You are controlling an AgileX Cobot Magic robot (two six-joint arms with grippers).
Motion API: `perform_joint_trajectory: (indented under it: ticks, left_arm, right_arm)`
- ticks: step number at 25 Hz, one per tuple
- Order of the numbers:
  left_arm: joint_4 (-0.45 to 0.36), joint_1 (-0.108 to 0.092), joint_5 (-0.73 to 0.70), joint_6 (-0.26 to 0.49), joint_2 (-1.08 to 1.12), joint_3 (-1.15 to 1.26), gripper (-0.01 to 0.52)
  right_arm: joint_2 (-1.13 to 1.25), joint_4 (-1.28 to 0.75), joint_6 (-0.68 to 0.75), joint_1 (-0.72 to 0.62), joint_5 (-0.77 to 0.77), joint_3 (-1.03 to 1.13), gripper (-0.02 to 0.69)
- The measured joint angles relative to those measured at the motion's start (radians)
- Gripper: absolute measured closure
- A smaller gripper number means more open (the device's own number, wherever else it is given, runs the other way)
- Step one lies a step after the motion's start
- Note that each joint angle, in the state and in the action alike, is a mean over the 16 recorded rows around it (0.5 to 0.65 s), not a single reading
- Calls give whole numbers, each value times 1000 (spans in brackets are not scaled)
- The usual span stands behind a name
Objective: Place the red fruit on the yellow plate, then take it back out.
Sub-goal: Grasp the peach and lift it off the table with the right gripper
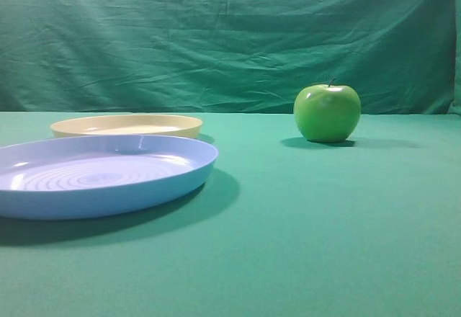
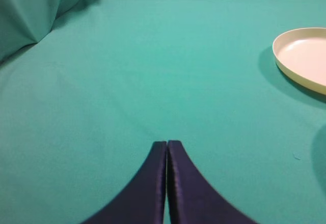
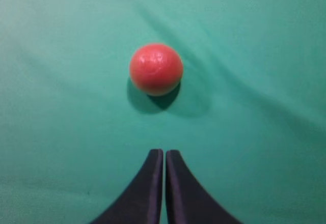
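Right gripper (image 3: 164,152), fingers pressed together and empty, hangs above the red fruit (image 3: 156,68) on green cloth (image 3: 61,107). Left gripper (image 2: 167,143) likewise closed; yellow plate (image 2: 300,56) cut off at frame edge.

Two dark navy pincers (image 2: 167,143) (image 3: 164,151), each with smooth, curved, tapering fingers.

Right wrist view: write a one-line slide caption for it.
Right gripper, jaws shut, hangs above the green cloth with the red fruit lying free just ahead of its fingertips.
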Motion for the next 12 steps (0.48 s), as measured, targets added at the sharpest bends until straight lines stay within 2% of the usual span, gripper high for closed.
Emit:
perform_joint_trajectory:
  ticks: [4, 7, 9, 12]
  left_arm:
    - [0, 0, 0, 0, 0, 0, 514]
    - [0, 0, 0, 0, 0, 0, 514]
    - [0, 0, 0, 0, 0, 0, 514]
    - [0, 0, 0, 0, 0, 0, 514]
  right_arm:
    - [120, 11, -23, 11, 76, -46, 662]
    - [205, 15, -43, 25, 91, -61, 631]
    - [258, 17, -58, 35, 84, -65, 587]
    - [333, 18, -79, 51, 57, -66, 481]
